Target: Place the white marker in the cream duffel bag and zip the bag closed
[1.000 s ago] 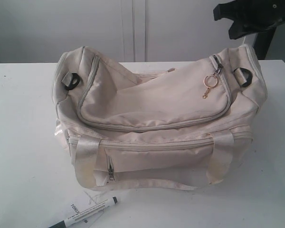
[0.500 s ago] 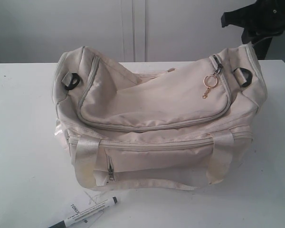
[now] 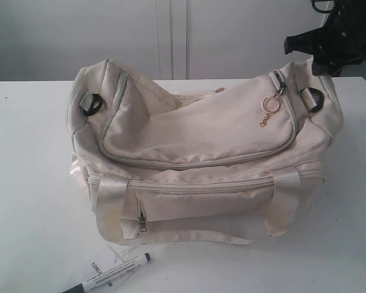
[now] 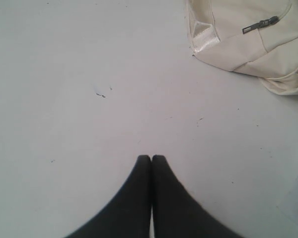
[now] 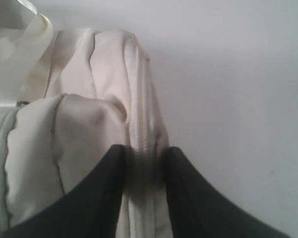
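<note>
Right gripper [image 5: 142, 151], jaws narrowly parted, straddles an end seam [image 5: 139, 94] of the cream duffel bag [image 3: 195, 134], which looks soft and floppy, best pinched at its zipper pull [image 3: 279, 90].

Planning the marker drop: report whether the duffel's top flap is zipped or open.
Zipped: the cream duffel bag shows its flap zipper closed along the front.

My right gripper [image 3: 320, 56] has come down over the last second: it started high in the far right corner of the exterior view, drifted a little to the right, and now sits lower, its dark tips overlapping the far right end of the cream duffel bag [image 3: 195, 140] (just above the black strap ring [image 3: 313, 97]), where before it hung clear above the bag's outline
</note>
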Controlling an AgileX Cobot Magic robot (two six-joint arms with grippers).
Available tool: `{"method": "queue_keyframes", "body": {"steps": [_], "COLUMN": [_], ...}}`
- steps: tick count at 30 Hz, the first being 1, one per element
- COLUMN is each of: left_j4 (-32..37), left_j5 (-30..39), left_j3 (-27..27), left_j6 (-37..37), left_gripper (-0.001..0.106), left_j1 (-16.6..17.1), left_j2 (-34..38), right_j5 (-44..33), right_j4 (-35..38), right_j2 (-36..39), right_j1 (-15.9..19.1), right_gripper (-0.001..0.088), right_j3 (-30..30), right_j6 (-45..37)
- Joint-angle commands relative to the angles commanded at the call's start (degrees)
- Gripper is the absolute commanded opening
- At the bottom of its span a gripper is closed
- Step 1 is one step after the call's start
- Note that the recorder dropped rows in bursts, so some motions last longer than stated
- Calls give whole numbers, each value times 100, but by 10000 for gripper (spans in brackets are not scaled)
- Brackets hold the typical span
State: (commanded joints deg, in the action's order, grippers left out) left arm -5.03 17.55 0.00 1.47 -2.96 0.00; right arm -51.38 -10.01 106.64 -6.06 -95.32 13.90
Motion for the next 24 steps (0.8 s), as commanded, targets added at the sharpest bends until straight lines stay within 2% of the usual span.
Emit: {"method": "queue_keyframes", "body": {"steps": [2,4,7,8,11,16,24], "left_j4": [0,0,0,0,0,0,0], "left_j5": [0,0,0,0,0,0,0], "left_j3": [0,0,0,0,0,0,0], "left_j6": [0,0,0,0,0,0,0], "left_gripper": [0,0,0,0,0,0,0], "left_j1": [0,0,0,0,0,0,0], "left_j2": [0,0,0,0,0,0,0], "right_j5": [-11,-53,-79,-79,-102,-170,-207], "right_j4": [8,8,8,24,98,652,735], "right_j2": [25,24,24,24,24,-25,-294], "right_j1": [0,0,0,0,0,0,39], "right_gripper": [269,202,17,0,0,0,0], "right_j3": [0,0,0,0,0,0,0], "right_j6": [0,0,-11,-11,-11,-244,-350]}}
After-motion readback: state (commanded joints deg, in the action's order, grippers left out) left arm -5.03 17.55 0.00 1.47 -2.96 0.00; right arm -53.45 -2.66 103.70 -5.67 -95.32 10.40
